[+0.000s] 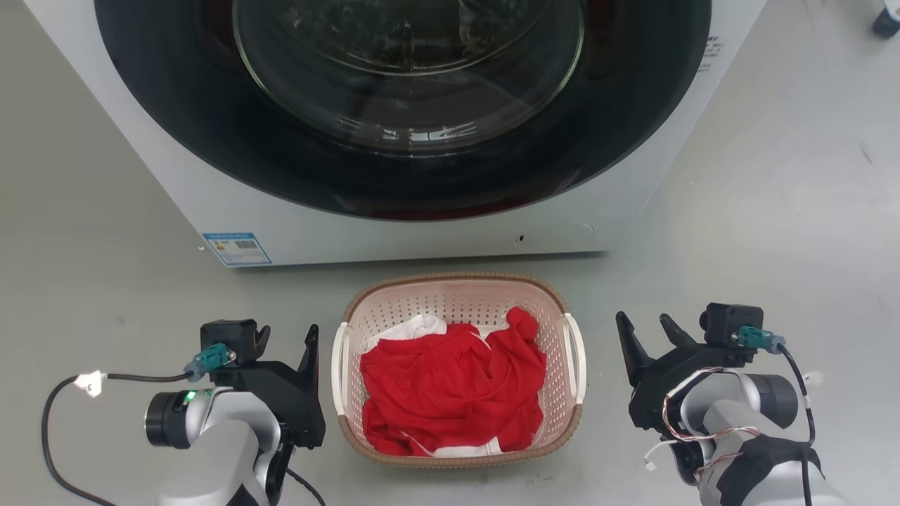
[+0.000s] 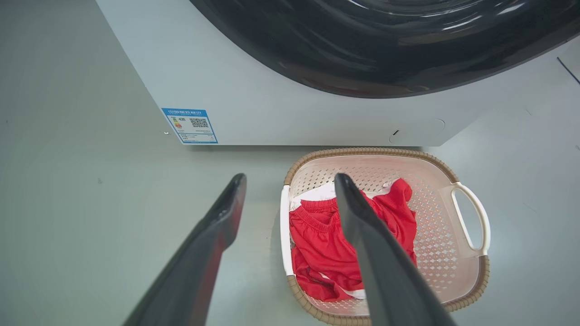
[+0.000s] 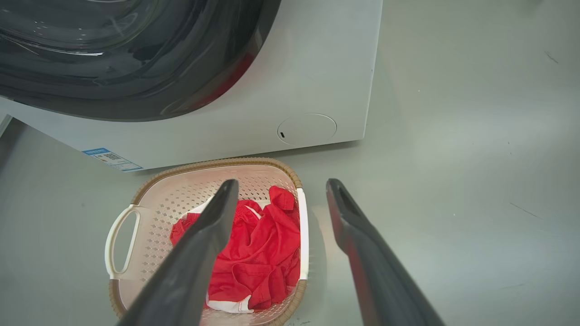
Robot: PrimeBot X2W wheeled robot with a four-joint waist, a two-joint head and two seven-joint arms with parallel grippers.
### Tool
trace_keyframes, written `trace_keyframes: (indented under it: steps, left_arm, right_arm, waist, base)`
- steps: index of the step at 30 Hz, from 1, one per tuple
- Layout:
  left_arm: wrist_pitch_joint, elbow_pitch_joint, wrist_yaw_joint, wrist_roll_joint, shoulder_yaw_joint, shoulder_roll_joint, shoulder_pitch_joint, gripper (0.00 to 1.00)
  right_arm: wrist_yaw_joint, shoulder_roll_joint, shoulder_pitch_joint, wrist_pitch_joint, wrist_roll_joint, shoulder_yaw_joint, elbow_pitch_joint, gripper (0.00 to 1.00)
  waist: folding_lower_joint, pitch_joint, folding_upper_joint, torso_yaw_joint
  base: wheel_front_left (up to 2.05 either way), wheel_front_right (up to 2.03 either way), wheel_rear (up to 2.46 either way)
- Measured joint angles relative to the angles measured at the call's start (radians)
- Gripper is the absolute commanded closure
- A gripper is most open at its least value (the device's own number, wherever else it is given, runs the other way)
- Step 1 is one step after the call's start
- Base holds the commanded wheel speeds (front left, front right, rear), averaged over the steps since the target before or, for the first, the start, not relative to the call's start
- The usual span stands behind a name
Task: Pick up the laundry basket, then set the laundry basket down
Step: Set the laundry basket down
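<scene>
The laundry basket (image 1: 450,301), pale pink with a brown woven rim and white side handles, stands on the grey floor just in front of the washer. Red and white clothes (image 1: 450,386) fill its bottom. My left gripper (image 1: 288,337) is open, close beside the basket's left handle (image 1: 339,365) and apart from it. My right gripper (image 1: 643,323) is open a short way off the right handle (image 1: 576,358). In the left wrist view the basket (image 2: 435,213) lies beyond my open gripper (image 2: 290,181). In the right wrist view the basket (image 3: 158,203) sits to the left of my open gripper (image 3: 282,185).
The white washer (image 1: 422,239) with its dark round door (image 1: 401,105) rises right behind the basket; a blue label (image 1: 236,249) is at its lower left corner. A black cable (image 1: 49,422) loops off my left wrist. Bare grey floor (image 1: 773,232) spreads on both sides.
</scene>
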Motion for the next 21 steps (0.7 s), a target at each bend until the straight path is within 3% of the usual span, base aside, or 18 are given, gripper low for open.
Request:
trace_keyframes:
  steps: [9, 21]
  left_arm:
    - [0.0, -0.11, 0.02, 0.026, 0.009, 0.018, 0.062, 0.0]
    - [0.0, -0.323, 0.081, 0.065, 0.048, 0.037, 0.208, 0.0]
  right_arm:
    - [-0.033, -0.022, 0.058, 0.0, -0.035, -0.032, -0.101, 0.0]
    - [-0.096, -0.065, 0.175, 0.0, -0.114, -0.071, -0.283, 0.0]
  waist:
    - [0.0001, -0.075, 0.0001, -0.006]
    - [0.0, -0.167, 0.0001, -0.014]
  base:
    - [0.0, 0.0, 0.0]
    - [0.0, 0.0, 0.0]
